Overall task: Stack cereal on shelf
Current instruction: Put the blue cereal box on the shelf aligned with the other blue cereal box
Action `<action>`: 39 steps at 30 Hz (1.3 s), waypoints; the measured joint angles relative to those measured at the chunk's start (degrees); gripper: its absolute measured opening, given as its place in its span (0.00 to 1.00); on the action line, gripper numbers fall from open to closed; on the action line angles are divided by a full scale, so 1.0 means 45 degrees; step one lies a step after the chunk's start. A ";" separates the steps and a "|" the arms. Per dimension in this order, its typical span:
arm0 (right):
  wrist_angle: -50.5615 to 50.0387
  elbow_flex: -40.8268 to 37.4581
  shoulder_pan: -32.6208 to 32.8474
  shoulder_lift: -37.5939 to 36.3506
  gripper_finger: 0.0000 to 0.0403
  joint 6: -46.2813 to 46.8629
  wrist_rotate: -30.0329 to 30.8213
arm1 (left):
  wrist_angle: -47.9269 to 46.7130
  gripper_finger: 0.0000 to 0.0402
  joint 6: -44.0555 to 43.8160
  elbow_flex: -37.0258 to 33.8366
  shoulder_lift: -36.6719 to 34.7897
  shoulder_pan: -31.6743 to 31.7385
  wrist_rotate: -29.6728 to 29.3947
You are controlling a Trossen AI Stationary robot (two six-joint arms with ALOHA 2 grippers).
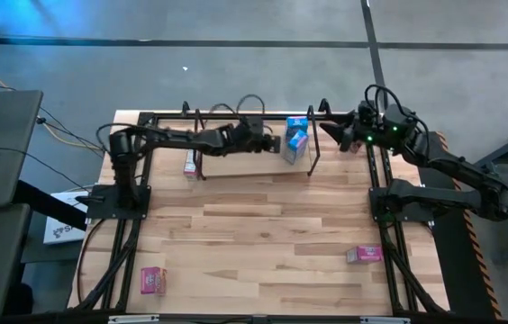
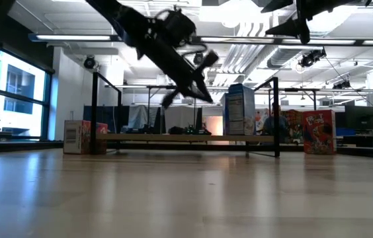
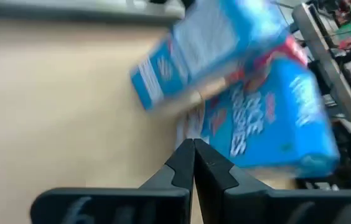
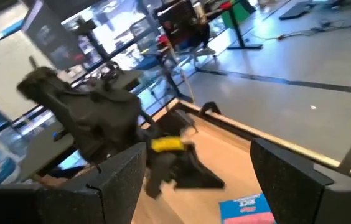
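The shelf, a black wire frame with a light board, stands at the table's far edge. Two blue cereal boxes are on its right part; in the low view one blue box stands upright on the board. A pink box is at the shelf's left end. My left gripper is shut, raised over the board, just left of the blue boxes. My right gripper hangs open and empty above the shelf's right end, high in the low view. My left gripper's shut fingertips point slanting down toward the near edge of the lower blue box. The view is blurred, and I cannot tell whether they touch it.
Two more pink boxes lie on the open tabletop, one at the near left and one at the right. A red box stands at the shelf's right in the low view. The shelf's upright wires flank the blue boxes.
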 joint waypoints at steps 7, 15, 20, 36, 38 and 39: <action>-0.4400 0.1620 0.0029 0.0721 0.55 -0.0420 0.0110 | -0.0264 0.00 0.1209 -0.0550 -0.1920 0.0168 -0.0535; -0.8004 0.1812 0.0020 0.1649 0.03 -0.1362 0.0343 | 0.1290 0.00 0.1413 -0.3027 -0.3480 0.0047 -0.0651; -0.6617 0.0070 -0.0569 0.1586 0.02 -0.1240 0.0521 | 0.3320 0.00 0.0453 -0.4338 -0.3870 -0.0198 -0.0274; 0.2461 -0.4921 -0.5371 0.3229 0.00 0.4130 -0.4188 | 0.4200 0.00 -0.0316 -0.4467 -0.3255 -0.1787 -0.0300; 0.3254 -0.4916 -0.5376 0.3996 0.00 0.4217 -0.4570 | 0.4696 0.00 -0.0623 -0.4265 -0.2684 -0.1918 0.0104; 0.3698 -0.4916 -0.5415 0.4333 0.00 0.4433 -0.4783 | 0.4811 0.00 -0.0807 -0.4113 -0.2357 -0.1974 0.0394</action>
